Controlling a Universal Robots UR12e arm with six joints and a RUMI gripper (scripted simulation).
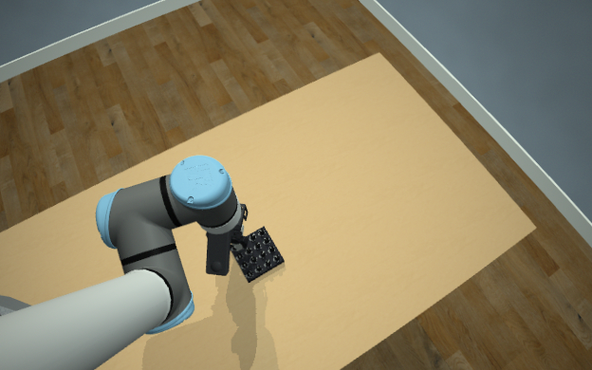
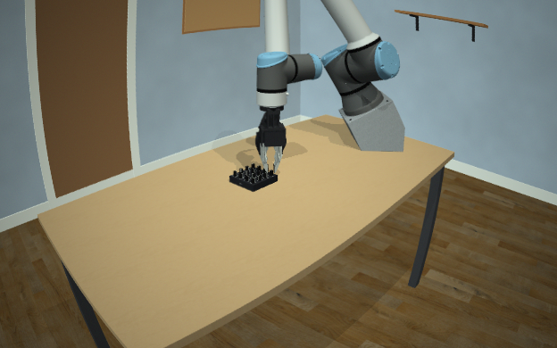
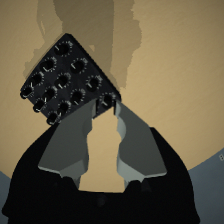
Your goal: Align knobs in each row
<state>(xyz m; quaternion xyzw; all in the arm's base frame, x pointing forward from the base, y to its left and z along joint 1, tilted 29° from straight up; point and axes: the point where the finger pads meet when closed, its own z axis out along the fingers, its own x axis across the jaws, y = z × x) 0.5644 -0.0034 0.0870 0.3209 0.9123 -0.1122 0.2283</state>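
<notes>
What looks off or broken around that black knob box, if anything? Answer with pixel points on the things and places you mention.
Nothing stands out. The knob box (image 1: 267, 267) (image 2: 253, 186) (image 3: 70, 71) sits flat on the table (image 1: 395, 166) (image 2: 193, 232), all visible knobs upright, with the claw (image 2: 271, 171) (image 3: 106, 100) down at one corner. Whether every knob points correctly is too small to tell.
</notes>
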